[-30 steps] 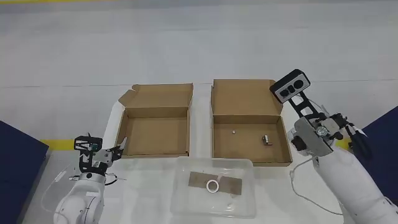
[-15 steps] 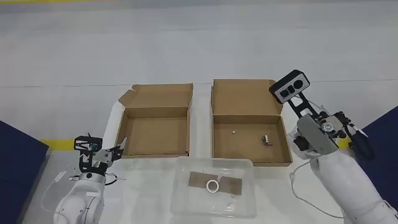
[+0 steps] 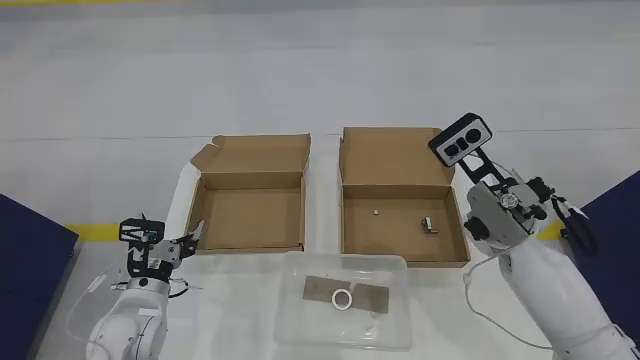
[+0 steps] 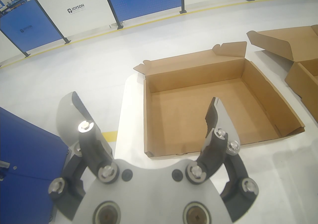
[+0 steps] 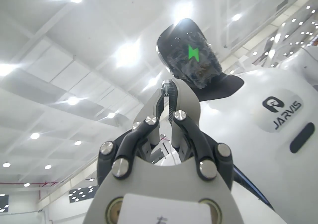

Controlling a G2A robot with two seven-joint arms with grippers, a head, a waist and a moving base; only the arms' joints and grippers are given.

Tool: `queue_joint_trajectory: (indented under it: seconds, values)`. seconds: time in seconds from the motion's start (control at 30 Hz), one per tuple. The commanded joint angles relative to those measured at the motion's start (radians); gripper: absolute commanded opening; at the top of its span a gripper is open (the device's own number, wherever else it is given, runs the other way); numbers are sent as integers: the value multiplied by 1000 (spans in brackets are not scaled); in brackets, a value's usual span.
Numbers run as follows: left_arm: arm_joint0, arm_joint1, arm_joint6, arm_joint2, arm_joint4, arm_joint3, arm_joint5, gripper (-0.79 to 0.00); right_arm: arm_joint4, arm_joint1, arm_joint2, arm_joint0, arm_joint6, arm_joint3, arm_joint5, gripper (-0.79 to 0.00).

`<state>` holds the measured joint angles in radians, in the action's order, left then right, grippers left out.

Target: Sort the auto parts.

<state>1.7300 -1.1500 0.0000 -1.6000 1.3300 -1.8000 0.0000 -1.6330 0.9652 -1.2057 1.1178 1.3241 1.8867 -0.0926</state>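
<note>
**Inspector A:** Cardboard boxes, two of them, stand open side by side on the table (image 3: 240,275). In the right box (image 3: 400,195) we log a small bracket (image 3: 429,225) and a tiny piece (image 3: 375,212). The left box (image 3: 250,218) lies just ahead of the left tool (image 4: 144,99).

**Inspector B:** State of that tool?

**Inspector A:** Jaws spread wide, nothing between them, beside the left box's near corner.

**Inspector B:** And the right tool (image 5: 166,89)?

**Inspector A:** Turned upward, off to the right box's side. Its fingers are drawn almost together on what looks like a small metal part (image 5: 165,85), pinched at the very tips.

**Inspector B:** Remaining stock?

**Inspector A:** One ring (image 3: 342,299) on a brown strip (image 3: 372,300) in the clear tray (image 3: 300,325), nearest the robot.

**Inspector B:** We judge a carry to be in hand, with the part lifted and not yet boxed. Next, the right tool needs turning down over the matching box before it opens. We cannot tell which box matches. The part is small, so the release should be low.
</note>
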Motion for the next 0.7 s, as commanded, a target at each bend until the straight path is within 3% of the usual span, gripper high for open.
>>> queue_joint_trajectory:
  seconds: [0.0, 0.17, 0.67]
  values:
    - [0, 0, 0, 0, 0, 0, 0, 0, 39, 1, -10, 3, -1, 4, -7, -785]
    - [0, 0, 0, 0, 0, 0, 0, 0, 46, 8, -23, 15, 4, 14, -16, -785]
    - [0, 0, 0, 0, 0, 0, 0, 0, -167, 48, -35, 53, -5, 42, -30, -785]
